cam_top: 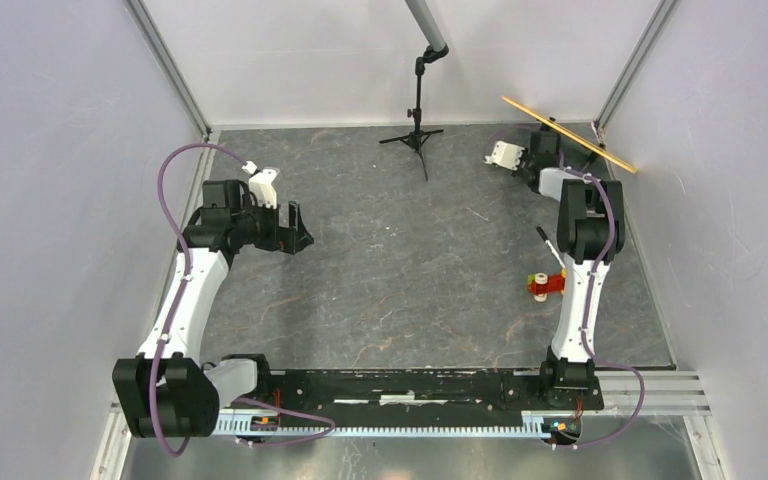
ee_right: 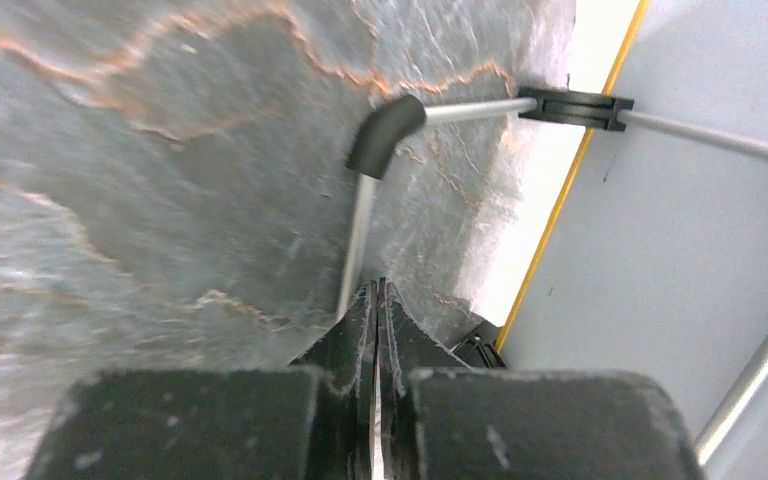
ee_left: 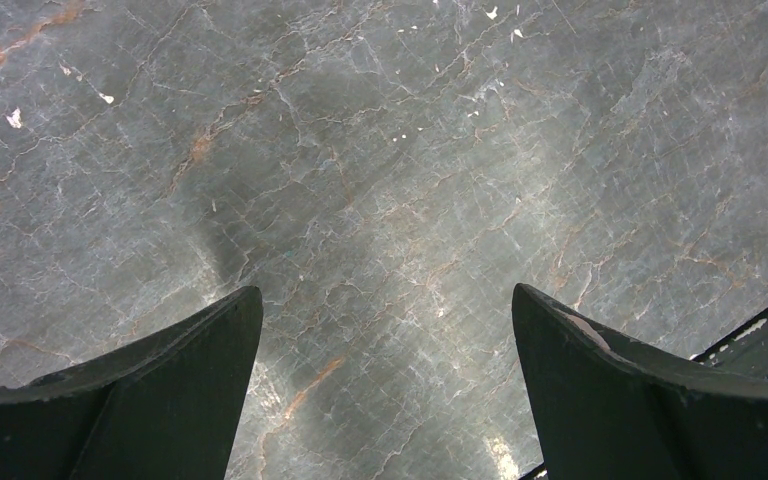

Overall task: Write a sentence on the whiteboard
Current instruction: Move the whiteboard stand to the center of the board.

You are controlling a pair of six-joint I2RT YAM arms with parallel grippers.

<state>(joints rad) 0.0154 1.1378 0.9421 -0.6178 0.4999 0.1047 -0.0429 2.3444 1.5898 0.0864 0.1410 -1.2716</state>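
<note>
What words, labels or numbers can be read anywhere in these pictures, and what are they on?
No text can be read.
The whiteboard shows only its edge in the top view, so its face is hidden. The strip of it in the right wrist view shows no writing.
Any marks on the toy are too small to tell.

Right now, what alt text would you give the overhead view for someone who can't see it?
Over a dark table, the left gripper hangs open and empty, while the right gripper reaches into the far right corner by the whiteboard, seen edge-on. A marker and a toy lie on the table's right side.
</note>
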